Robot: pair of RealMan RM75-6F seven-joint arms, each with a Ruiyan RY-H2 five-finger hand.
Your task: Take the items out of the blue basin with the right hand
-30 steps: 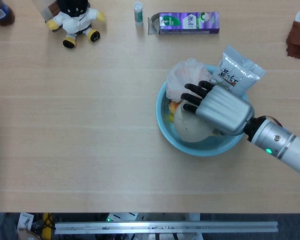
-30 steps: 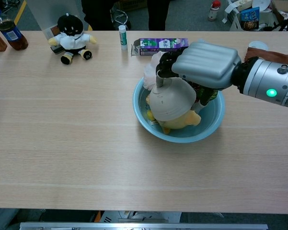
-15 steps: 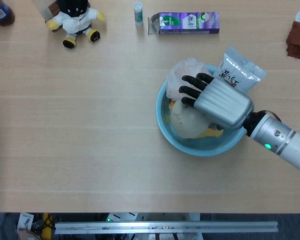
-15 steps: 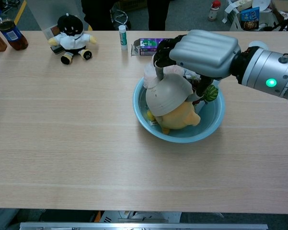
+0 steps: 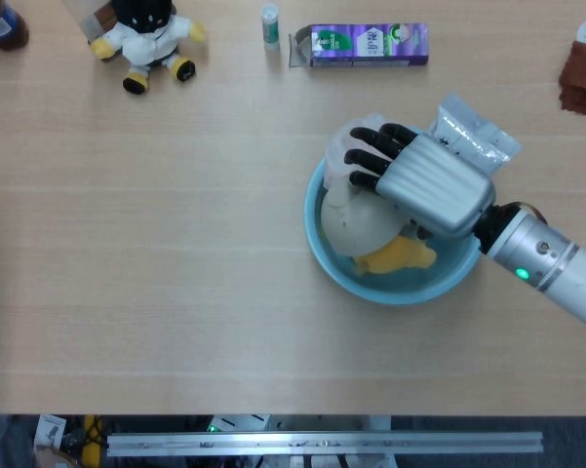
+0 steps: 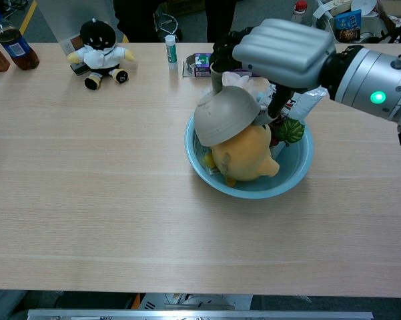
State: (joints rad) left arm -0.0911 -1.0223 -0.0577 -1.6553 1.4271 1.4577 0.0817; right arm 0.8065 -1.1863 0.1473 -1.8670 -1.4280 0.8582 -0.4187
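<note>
Up comes the grey bowl, fingers of the right hand clamped on its rim, clearing the blue basin — first item nearly out.

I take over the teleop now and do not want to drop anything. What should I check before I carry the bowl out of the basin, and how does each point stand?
1. Hold on the beige bowl: the right hand grips it near the rim. Ok.
2. Bowl raised above the blue basin: it hangs tilted over the rim. Ok.
3. Nothing riding along: the yellow plush toy sits right under the bowl; touching or apart, cannot tell.
4. Snack bag beside the hand: whether it catches on the fingers, cannot tell.
5. Bare table to the left of the basin for setting down. Ok.
6. Left hand: not in either view, cannot tell.
</note>
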